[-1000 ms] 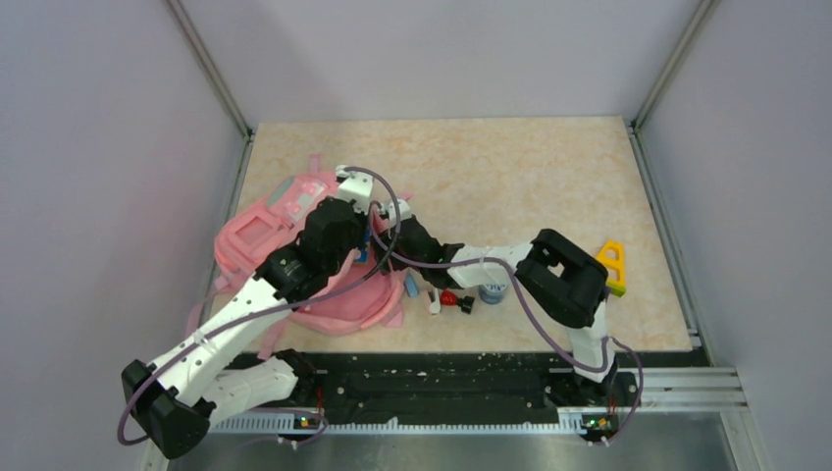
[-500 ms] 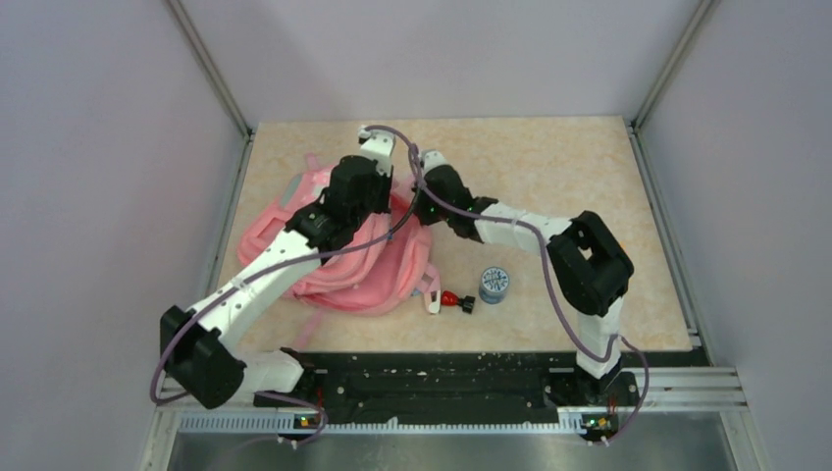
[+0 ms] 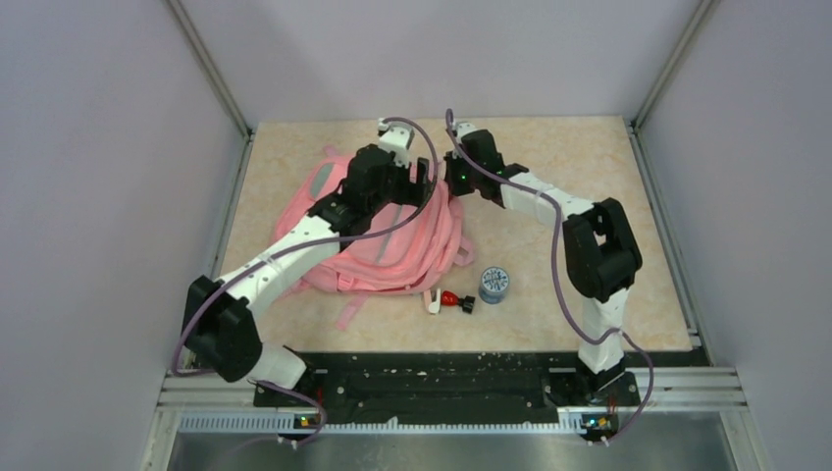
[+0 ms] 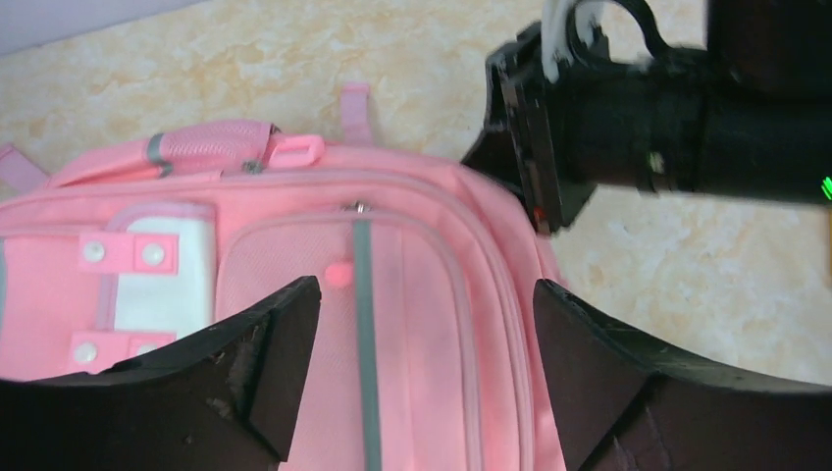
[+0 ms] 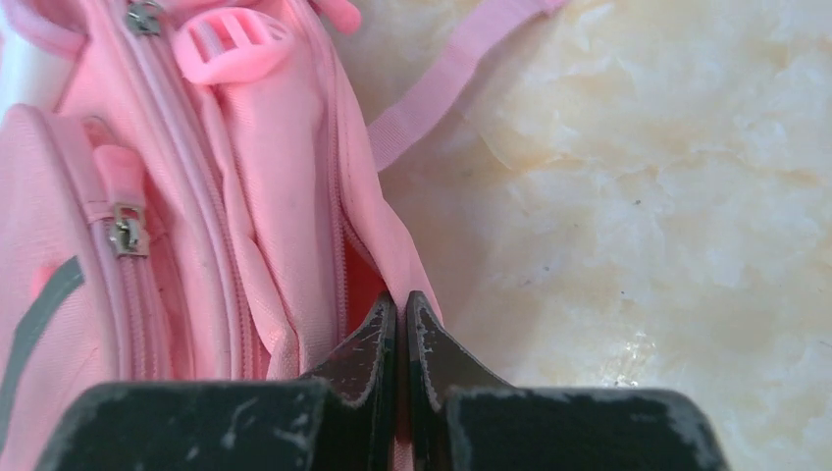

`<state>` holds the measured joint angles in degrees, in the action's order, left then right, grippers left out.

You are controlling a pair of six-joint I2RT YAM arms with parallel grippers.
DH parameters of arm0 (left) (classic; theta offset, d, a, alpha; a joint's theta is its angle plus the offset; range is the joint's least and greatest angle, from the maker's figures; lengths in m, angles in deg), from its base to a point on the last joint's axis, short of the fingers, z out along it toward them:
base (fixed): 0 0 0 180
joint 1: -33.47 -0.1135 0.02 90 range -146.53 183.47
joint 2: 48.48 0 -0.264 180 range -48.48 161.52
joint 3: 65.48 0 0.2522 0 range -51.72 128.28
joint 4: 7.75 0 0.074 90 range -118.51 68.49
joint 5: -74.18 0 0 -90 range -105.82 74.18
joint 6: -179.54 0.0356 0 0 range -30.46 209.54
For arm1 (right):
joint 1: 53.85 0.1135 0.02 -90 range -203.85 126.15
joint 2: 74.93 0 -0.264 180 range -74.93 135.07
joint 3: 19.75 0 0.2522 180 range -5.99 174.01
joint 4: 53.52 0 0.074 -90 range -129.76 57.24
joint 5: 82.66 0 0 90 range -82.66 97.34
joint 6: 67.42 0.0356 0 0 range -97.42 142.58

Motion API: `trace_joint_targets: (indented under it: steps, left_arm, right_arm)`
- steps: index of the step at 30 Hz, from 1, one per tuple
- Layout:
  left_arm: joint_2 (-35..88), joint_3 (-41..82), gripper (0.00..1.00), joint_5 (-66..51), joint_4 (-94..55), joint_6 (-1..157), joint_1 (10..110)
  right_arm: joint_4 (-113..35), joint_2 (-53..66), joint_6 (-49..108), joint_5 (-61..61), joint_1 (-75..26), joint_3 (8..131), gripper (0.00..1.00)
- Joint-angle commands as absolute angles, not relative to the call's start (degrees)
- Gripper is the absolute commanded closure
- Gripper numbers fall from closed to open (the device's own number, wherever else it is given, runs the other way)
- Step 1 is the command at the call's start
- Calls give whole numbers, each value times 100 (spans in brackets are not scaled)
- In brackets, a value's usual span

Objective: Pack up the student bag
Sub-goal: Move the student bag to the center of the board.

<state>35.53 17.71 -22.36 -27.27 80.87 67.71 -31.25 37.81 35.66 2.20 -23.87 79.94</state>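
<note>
Right wrist: student bag (image 5: 265,196) cut off

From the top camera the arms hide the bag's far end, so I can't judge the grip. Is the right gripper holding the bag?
Observer: It looks so. In the right wrist view the right gripper is shut, pinching an edge of the pink bag.
Operator: And the left gripper?
Observer: The left wrist view shows the left gripper open, its fingers spread above the front pocket, holding nothing.
Operator: Is any opening showing?
Observer: Beside the pinch a narrow slit gapes, darker red inside.
</note>
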Motion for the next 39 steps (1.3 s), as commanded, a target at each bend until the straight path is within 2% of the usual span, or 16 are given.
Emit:
trace_joint_targets:
  steps: [1, 9, 16, 21, 28, 31, 39]
  left_arm:
    - [2278, 963, 15, -1885, -2481, 7886, 6773]
    - [15, -1310, 15, -1861, -2989, 6393, 6826]
    - [-966, -2537, 19, -2554, -3740, 4755, 6832]
    - [-1332, -3112, 23, -3215, -3951, 4167, 6826]
    - [-1424, -3920, 50, -3746, -3026, 3540, 6820]
    - [-1415, -4157, 52, -3731, -2690, 3410, 6826]
    - [-1488, -4434, 52, -3706, -3024, 3017, 6827]
  right_arm:
    - [-3377, 4037, 3610, 244, -2650, 8652, 100]
    - [-3185, 4451, 3761, 324, -2850, 8982, 100]
    - [-3159, 4469, 3943, 376, -2860, 9007, 100]
    - [-3184, 4424, 4023, 302, -2862, 8906, 100]
    - [-3244, 4368, 4110, 266, -2861, 8843, 100]
    - [-3136, 4425, 4181, 347, -2862, 8962, 100]
    - [-2639, 4751, 4433, 452, -2931, 9599, 100]
